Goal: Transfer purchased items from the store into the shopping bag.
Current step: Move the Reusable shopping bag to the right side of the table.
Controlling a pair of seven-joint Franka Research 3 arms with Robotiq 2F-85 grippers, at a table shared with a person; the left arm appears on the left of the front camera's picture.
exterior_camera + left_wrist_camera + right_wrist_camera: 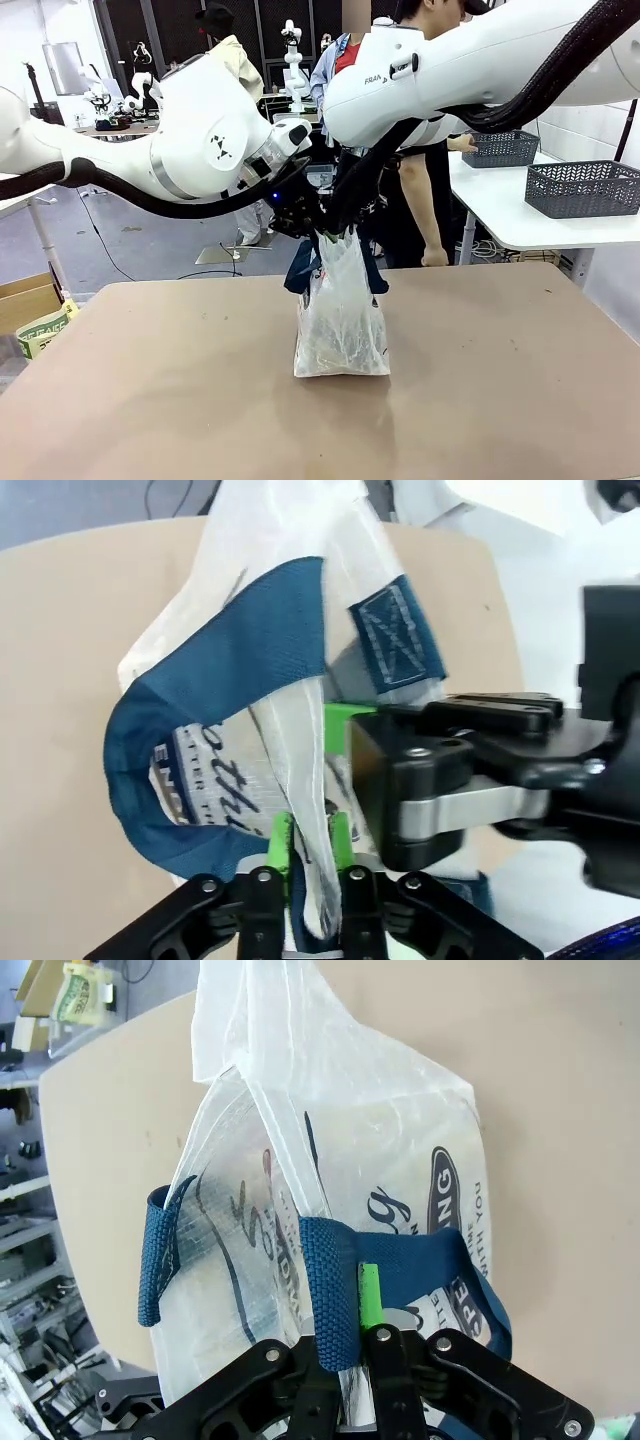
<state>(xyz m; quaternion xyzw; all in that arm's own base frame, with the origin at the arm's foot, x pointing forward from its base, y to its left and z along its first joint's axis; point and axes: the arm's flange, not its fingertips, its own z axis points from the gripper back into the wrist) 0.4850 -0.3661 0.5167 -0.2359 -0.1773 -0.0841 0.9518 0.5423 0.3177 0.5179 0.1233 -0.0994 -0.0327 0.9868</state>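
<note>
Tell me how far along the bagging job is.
Done: the shopping bag stands on the table. In hand: the right gripper pinches its top at a navy strap; the left gripper has plastic between its pads. Left: no items can be made out inside.

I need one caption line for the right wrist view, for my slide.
Right gripper pinches the blue handle of the shopping bag over the brown table.
</note>
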